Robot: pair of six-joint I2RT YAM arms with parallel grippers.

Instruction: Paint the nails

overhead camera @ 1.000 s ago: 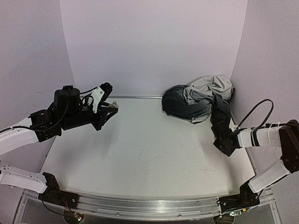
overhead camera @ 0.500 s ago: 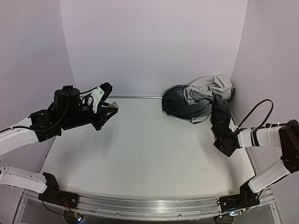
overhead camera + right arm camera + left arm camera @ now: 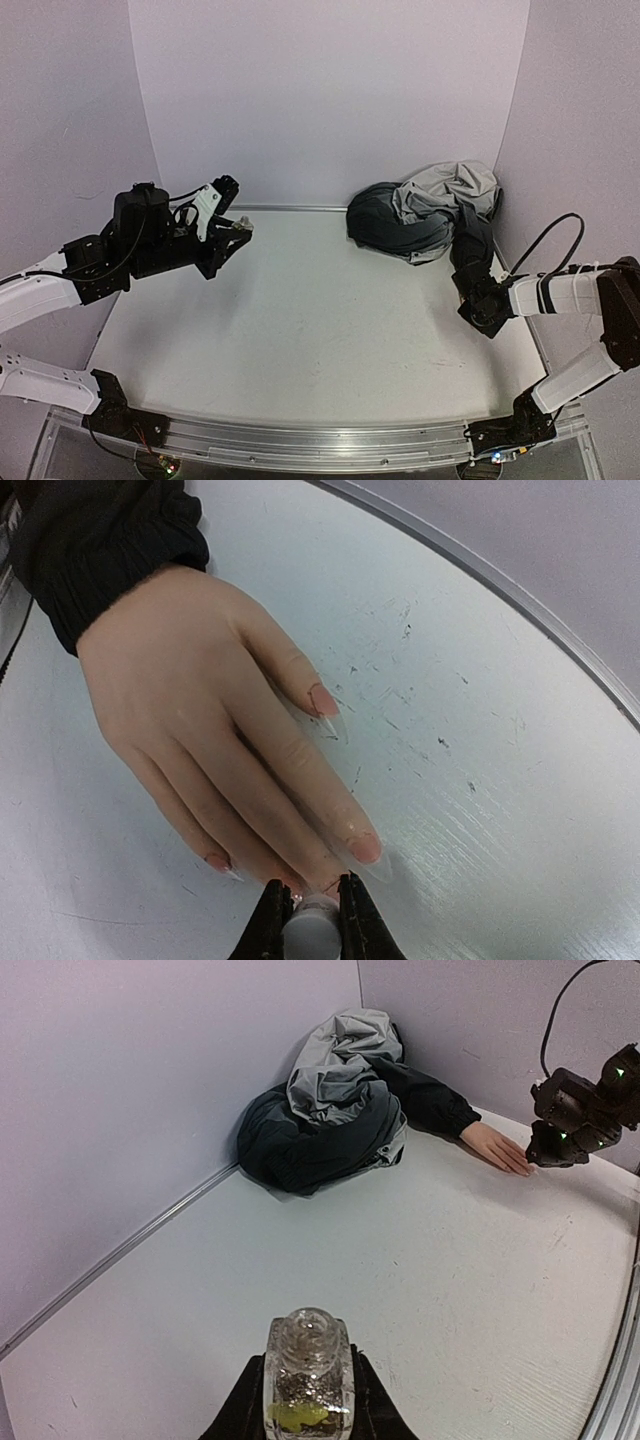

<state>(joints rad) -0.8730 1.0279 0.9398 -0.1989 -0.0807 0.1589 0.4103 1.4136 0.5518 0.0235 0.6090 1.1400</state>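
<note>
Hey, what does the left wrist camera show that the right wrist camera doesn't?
Only the left wrist view: the clear bottle, uncapped, in the left gripper, the crumpled jacket in the corner, and the right gripper from outside. Only the right wrist view: the nails close up and a small white piece pinched in that gripper. Both: the mannequin hand, its dark sleeve and the table.

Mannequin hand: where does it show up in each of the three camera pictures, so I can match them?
Left wrist: mannequin hand at upper right, palm down, far beyond the bottle at the bottom edge.
Right wrist: fills the left and centre, fingertips by the white cap in the right gripper.
Top external: not seen; the right gripper covers it at the right.
Shared landmark: its dark sleeve, at the wrist.
</note>
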